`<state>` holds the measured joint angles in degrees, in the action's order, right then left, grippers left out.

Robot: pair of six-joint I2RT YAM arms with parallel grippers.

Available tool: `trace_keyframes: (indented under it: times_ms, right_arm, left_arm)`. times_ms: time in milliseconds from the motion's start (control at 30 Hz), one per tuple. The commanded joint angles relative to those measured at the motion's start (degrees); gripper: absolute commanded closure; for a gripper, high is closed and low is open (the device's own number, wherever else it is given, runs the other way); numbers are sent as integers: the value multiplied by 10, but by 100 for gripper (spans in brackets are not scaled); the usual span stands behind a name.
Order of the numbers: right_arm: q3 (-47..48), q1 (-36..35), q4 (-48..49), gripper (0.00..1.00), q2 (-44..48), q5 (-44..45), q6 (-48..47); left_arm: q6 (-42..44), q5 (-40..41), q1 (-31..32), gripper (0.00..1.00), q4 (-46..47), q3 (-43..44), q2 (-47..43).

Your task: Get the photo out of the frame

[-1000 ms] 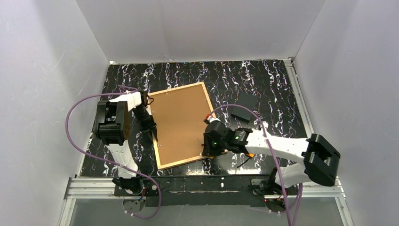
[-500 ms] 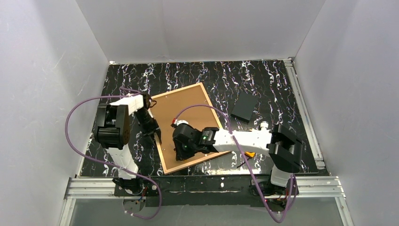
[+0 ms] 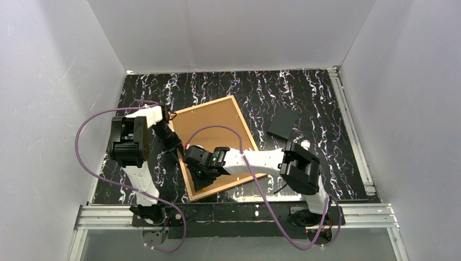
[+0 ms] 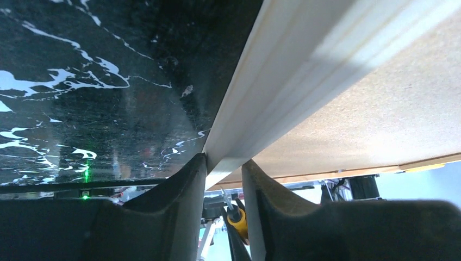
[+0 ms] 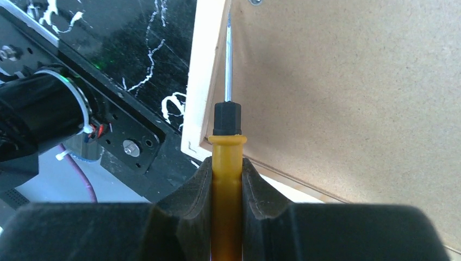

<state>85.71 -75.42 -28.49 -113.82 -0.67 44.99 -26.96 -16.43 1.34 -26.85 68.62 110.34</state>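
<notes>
The frame [image 3: 204, 105] lies face down on the black marbled table. Of the photo, only the brown backing board [image 3: 215, 128] shows; the print side is hidden. My left gripper [image 3: 178, 152] sits at the frame's left edge. In the left wrist view its two fingers [image 4: 224, 160] close on the pale wood strip [image 4: 304, 60]. My right gripper [image 3: 198, 174] hovers over the frame's near-left part, shut on a yellow-handled screwdriver [image 5: 227, 157]. The thin shaft [image 5: 228, 60] runs along the seam between the strip [image 5: 209, 54] and the backing [image 5: 337, 81].
A small black rectangle [image 3: 282, 125] lies to the right of the frame. Purple cables loop beside the left arm [image 3: 87, 130] and over the right arm [image 3: 217, 129]. White walls close in three sides; a metal rail [image 3: 239, 212] runs along the near edge.
My right arm has swept left across the backing with the screwdriver, from the frame's near-right corner to its near-left part. The left gripper stayed at the left edge, its jaws a little wider.
</notes>
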Motion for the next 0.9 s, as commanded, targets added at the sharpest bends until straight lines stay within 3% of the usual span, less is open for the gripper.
trace_keyframes:
  times_ms: [0,367,867]
  right_arm:
    - [29,-2,-38,99,-7,-6,14]
    - [55,-8,-51,99,-30,-7,19]
    - [124,-4,-92,99,-76,44,17]
  left_arm:
    - [6,-5,-1,74,-72,2,16]
    - [12,-2,-1,99,-76,13,36]
    - [13,2,-1,100,-80,15,39]
